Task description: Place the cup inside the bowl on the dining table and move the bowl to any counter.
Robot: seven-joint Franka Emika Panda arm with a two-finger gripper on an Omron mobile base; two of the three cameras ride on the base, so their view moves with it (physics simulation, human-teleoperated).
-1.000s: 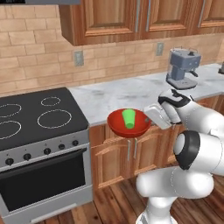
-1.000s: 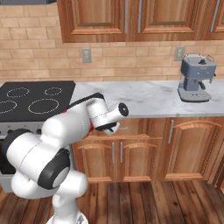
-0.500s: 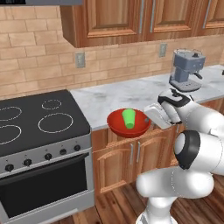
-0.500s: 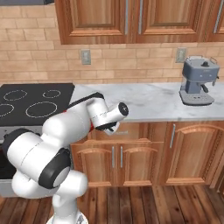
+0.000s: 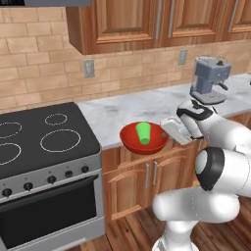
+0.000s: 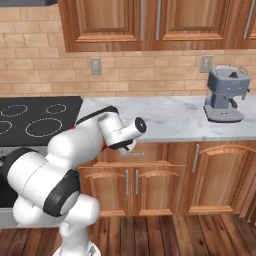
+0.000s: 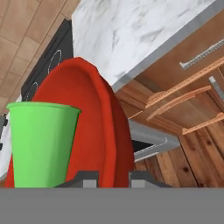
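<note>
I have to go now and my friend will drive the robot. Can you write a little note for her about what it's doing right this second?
End effector: shut on the rim of the red bowl, holding it in the air.
Green cup: lying on its side inside the bowl, so that step is done.
Bowl: hanging at the front edge of the marble counter, between the stove and the coffee machine, not set down yet.
Left to do: carry the bowl over the counter, lower it flat so the cup stays in, then let go.
</note>
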